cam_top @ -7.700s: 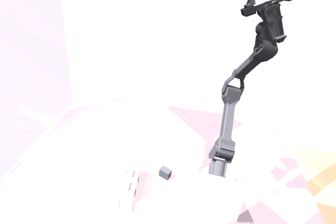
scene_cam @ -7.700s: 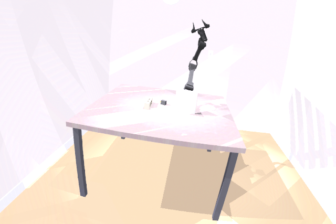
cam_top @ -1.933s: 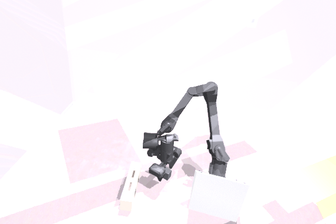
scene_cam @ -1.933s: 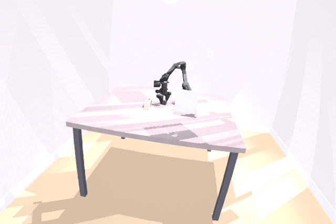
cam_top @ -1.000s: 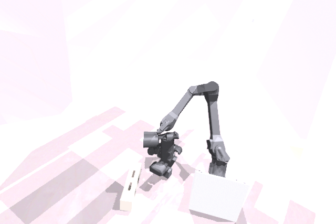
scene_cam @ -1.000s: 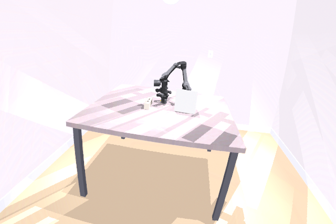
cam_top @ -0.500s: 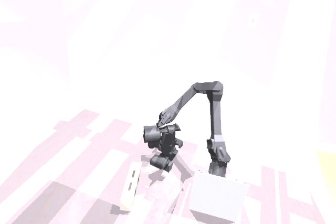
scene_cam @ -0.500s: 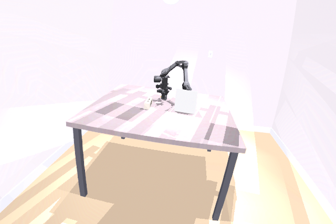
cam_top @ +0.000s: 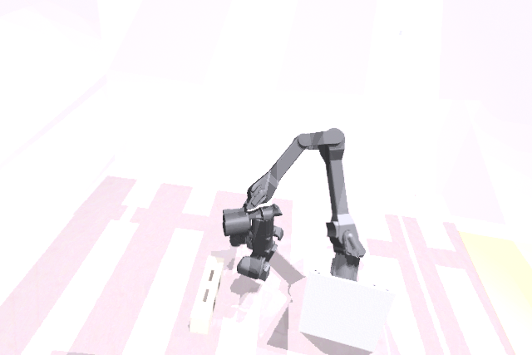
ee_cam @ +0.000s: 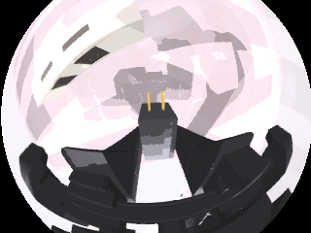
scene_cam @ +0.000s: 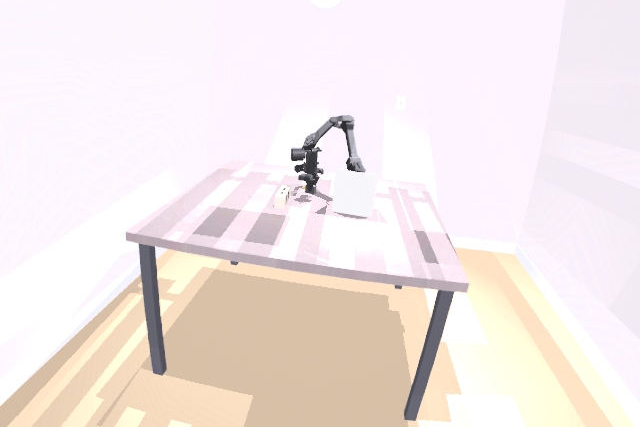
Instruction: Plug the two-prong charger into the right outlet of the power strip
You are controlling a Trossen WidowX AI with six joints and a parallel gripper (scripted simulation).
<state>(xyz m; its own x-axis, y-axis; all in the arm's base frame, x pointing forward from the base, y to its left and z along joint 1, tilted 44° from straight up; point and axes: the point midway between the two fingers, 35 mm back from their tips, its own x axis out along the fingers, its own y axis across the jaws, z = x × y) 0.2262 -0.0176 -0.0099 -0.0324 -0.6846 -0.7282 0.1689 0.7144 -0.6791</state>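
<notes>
The cream power strip (cam_top: 199, 320) (scene_cam: 280, 198) (ee_cam: 104, 24) rests on the table, with two dark slots on one face and two dark openings on an adjoining face. My gripper (cam_top: 253, 268) (scene_cam: 310, 187) (ee_cam: 157, 138) is to the right of the strip in the top and exterior views, low over the table and apart from the strip. It is shut on the dark charger (ee_cam: 157, 127), one finger on each side of the body. Two yellow prongs (ee_cam: 163, 101) stick out forward, clear of the fingers, and touch no outlet. The charger's body is hard to tell from the fingers in the top and exterior views.
A pale upright panel (cam_top: 346, 312) (scene_cam: 354, 193) stands right of the gripper, in front of the arm's base. The table (scene_cam: 305, 265) carries the strip and the arm. Bright light patches and dark shadows cross its top.
</notes>
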